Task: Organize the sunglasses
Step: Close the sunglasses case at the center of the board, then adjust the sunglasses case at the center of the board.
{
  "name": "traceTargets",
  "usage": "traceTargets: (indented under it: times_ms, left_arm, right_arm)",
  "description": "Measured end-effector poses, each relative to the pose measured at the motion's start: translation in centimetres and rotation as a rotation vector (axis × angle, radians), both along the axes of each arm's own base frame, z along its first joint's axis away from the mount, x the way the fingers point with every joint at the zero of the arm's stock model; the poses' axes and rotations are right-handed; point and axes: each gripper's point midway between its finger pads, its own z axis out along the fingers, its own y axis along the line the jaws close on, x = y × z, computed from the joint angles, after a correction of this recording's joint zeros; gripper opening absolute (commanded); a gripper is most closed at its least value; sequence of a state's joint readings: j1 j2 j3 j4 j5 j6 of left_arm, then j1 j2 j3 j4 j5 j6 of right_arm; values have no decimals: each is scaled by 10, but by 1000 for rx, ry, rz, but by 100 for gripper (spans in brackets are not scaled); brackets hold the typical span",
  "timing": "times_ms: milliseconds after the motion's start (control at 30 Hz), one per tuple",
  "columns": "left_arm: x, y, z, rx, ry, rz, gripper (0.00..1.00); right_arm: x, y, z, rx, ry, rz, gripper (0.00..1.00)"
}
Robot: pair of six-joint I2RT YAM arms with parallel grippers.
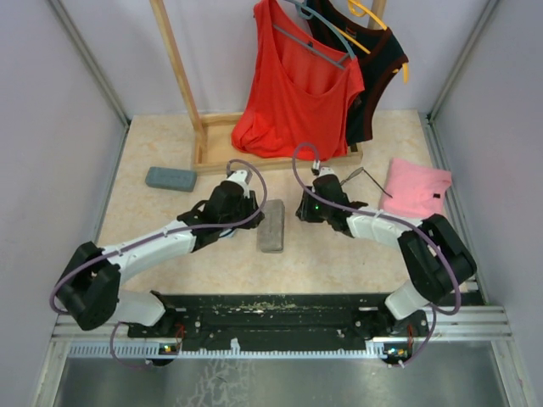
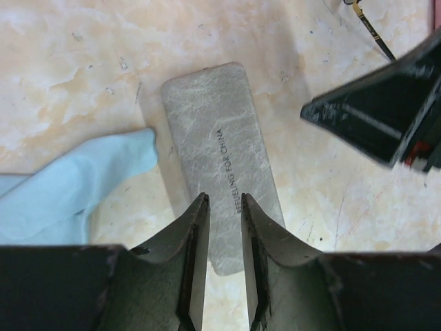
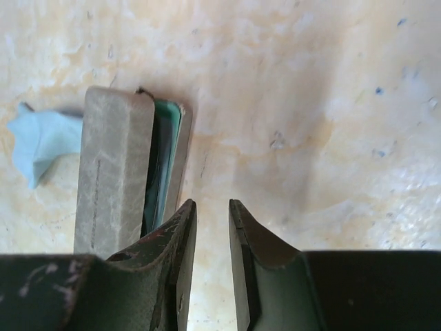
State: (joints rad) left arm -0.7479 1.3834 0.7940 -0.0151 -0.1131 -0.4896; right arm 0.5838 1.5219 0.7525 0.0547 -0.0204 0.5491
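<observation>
Slightly parted and gripping nothing, the fingers of the left gripper (image 2: 224,200) and right gripper (image 3: 210,203) flank a grey case (image 1: 271,225) lying mid-table. One pair of sunglasses (image 1: 377,184) lies to their right, just beside a pink cloth (image 1: 416,188).

Sunglasses (image 2: 375,34) arm cut off at the top edge (blue cloth (image 2: 62,186) likewise, at the left)

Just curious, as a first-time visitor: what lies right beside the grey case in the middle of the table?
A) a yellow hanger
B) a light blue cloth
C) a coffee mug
B: the left wrist view shows a light blue cloth beside the grey case.
</observation>
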Motion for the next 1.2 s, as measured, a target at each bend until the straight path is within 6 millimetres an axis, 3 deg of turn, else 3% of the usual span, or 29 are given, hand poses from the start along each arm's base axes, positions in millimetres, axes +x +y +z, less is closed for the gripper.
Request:
traceTargets:
  times_ms: [100,300,533,633,833,1000,1200]
  left_arm:
    - [-9,8,1,-1,5,3,28]
    - [-46,19,-19,66,49,-16,25]
    - [-95,18,-51,122,126,-79,22]
    - [-103,25,-66,149,160,-71,22]
    - [-100,28,-94,221,199,-45,22]
    - [-86,12,-94,216,181,-39,21]
    - [-79,6,-93,208,164,-30,22]
  right_arm:
    - [15,1,6,-7,-6,0,27]
    - [65,33,18,-19,-43,54,27]
    - [91,53,-7,-87,11,131,28]
    - [88,54,-12,-110,38,167,27]
    - [77,54,-16,-118,67,221,27]
    - [58,42,-20,-123,88,230,26]
    - [15,21,-20,-111,132,239,26]
